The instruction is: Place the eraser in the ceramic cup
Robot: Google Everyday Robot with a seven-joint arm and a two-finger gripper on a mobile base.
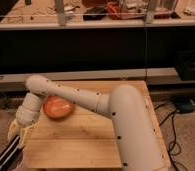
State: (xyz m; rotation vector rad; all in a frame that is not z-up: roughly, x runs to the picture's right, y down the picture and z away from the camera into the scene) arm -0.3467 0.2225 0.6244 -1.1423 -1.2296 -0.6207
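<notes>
My gripper (18, 133) hangs at the left edge of the wooden table (86, 140), just left of and below a shallow orange bowl (57, 107). My white arm (116, 110) reaches across the table from the lower right, passing over the bowl's far side. The white ceramic cup is not in view. The eraser is not in view; it may be hidden by the gripper or arm.
A dark bench or shelf unit (96, 50) runs along the back, with cluttered items on top. Cables (183, 107) lie on the floor to the right. A black-and-white striped object (6, 155) lies at the lower left beside the table.
</notes>
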